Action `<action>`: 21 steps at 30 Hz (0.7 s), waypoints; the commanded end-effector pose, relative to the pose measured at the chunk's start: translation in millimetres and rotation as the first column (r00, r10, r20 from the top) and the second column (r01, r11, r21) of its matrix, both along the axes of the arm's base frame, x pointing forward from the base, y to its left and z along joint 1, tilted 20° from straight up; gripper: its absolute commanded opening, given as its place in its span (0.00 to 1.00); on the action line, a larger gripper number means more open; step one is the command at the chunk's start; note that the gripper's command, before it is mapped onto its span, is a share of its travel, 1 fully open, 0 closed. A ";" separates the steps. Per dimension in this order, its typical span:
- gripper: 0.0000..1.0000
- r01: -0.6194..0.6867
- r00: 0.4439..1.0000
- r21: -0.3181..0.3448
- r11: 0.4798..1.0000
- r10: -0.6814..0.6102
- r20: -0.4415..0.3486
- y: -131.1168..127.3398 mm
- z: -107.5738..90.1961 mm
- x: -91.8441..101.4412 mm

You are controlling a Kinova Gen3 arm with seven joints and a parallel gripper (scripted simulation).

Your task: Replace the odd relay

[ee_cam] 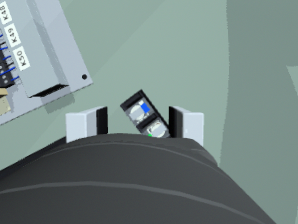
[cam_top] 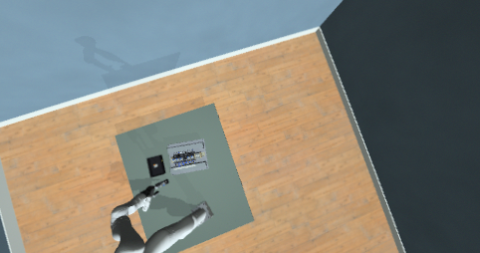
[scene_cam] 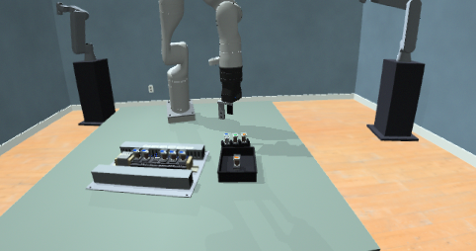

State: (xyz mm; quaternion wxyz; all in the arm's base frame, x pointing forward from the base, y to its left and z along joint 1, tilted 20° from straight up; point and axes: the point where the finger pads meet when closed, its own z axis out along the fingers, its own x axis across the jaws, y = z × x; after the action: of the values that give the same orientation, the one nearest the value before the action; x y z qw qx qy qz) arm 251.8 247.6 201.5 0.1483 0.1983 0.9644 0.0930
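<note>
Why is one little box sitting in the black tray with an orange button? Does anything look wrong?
That relay with the orange button stands alone in the tray, and the row on the panel shows a gap near its middle. Nothing looks spilled or broken. The gripper hangs open above the spares.

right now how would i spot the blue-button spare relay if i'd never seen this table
Start at the black tray on the green table, right of the grey relay panel. Three spare relays stand in a row along the tray's far edge, below the open hand. The one you want, the blue-button spare, is the leftmost; its neighbours carry green and orange buttons.
</note>
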 end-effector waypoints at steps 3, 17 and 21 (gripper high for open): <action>1.00 0.044 0.999 0.016 0.999 -0.044 -0.004 0.3 0.7 0.4; 1.00 0.124 0.992 0.042 0.991 -0.124 -0.016 0.1 0.8 0.5; 1.00 0.137 0.991 0.047 0.990 -0.136 -0.018 0.1 0.8 0.5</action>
State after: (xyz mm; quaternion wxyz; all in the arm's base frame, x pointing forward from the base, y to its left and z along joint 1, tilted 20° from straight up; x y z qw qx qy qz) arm 252.2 247.4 201.7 0.1418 0.2676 0.9474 0.1034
